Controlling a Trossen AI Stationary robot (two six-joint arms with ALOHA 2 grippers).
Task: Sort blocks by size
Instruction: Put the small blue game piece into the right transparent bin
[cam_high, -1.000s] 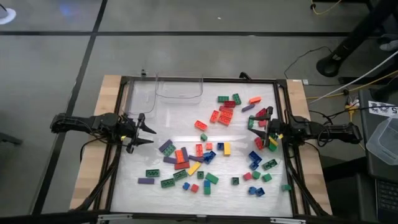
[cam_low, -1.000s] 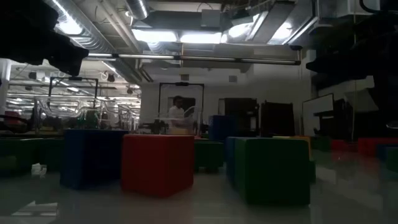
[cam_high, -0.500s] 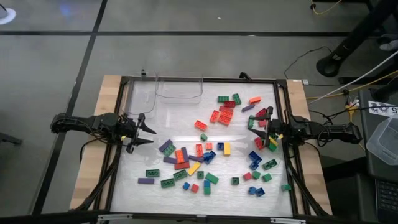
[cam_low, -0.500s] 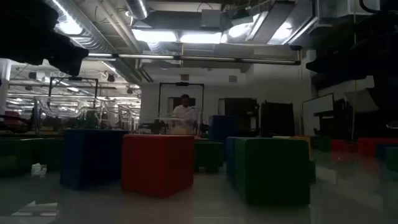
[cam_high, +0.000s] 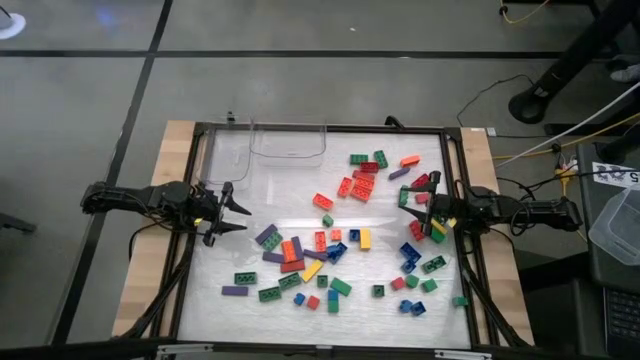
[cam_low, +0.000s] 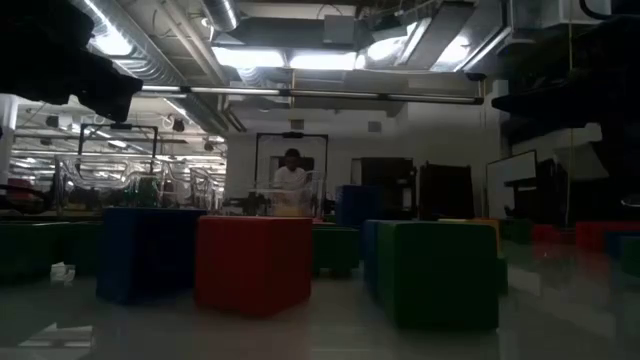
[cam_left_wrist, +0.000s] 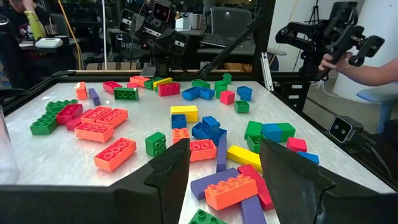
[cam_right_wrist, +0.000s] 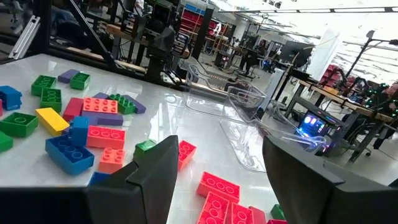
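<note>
Several blocks (cam_high: 330, 240) in red, orange, yellow, green, blue and purple lie scattered flat on the white table top (cam_high: 220, 265), mostly in its middle and right half. Both short square ones and longer ones show. My left gripper (cam_high: 243, 218) stands open at the table's left edge, pointing level toward the blocks, with nothing between its fingers (cam_left_wrist: 224, 177). My right gripper (cam_high: 408, 213) stands open at the right edge, above blocks near it, and is also empty (cam_right_wrist: 217, 180). In the low view a blue (cam_low: 148, 255), a red (cam_low: 253, 262) and a green block (cam_low: 440, 272) loom close.
Clear plastic containers (cam_high: 288, 143) sit at the table's far edge, left of middle, also in the right wrist view (cam_right_wrist: 249, 106). A dark frame (cam_high: 320, 128) rims the table. The table's near left corner is bare. A person's hand (cam_left_wrist: 348, 62) shows beyond the right side.
My right gripper has rolled a little about the line it points along, staying in place and open. The blocks lie as before.
</note>
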